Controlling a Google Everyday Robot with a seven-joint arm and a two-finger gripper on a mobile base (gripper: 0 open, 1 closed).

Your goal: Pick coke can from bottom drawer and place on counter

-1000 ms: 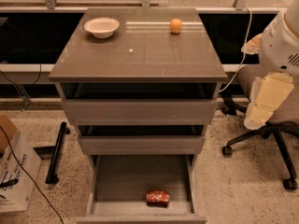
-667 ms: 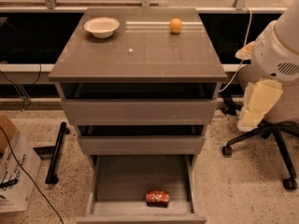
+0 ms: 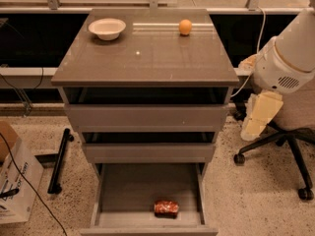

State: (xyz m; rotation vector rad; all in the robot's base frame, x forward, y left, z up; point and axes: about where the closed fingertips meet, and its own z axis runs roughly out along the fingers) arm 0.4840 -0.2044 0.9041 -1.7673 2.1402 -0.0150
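Looking down from my camera, a grey three-drawer cabinet fills the centre of the frame. Its glossy grey-brown top, the bench [image 3: 147, 58], carries a white bowl [image 3: 107, 28] at the upper left and an orange ball [image 3: 185, 27] at the upper centre, well apart from each other.

The bottom drawer [image 3: 123, 188] is pulled far out toward the lower edge of the frame. The coke can [image 3: 166, 208] lies on its side inside this drawer, near the front wall and a little right of the middle. It is red with pale markings, and nothing touches it. The two drawers above show dark gaps over their flat fronts.

My arm enters from the upper right of the frame as a large white rounded joint [image 3: 288, 58]. The tool [image 3: 258, 116] hangs below it as a cream-coloured block, just beside the cabinet's right side, level with the upper drawers and well apart from the can. The tool is spread wide open. It holds nothing that I can see.

Behind the tool stands the black base of an office chair [image 3: 290, 146]. A cardboard box [image 3: 15, 181] sits at the lower left on the speckled floor.
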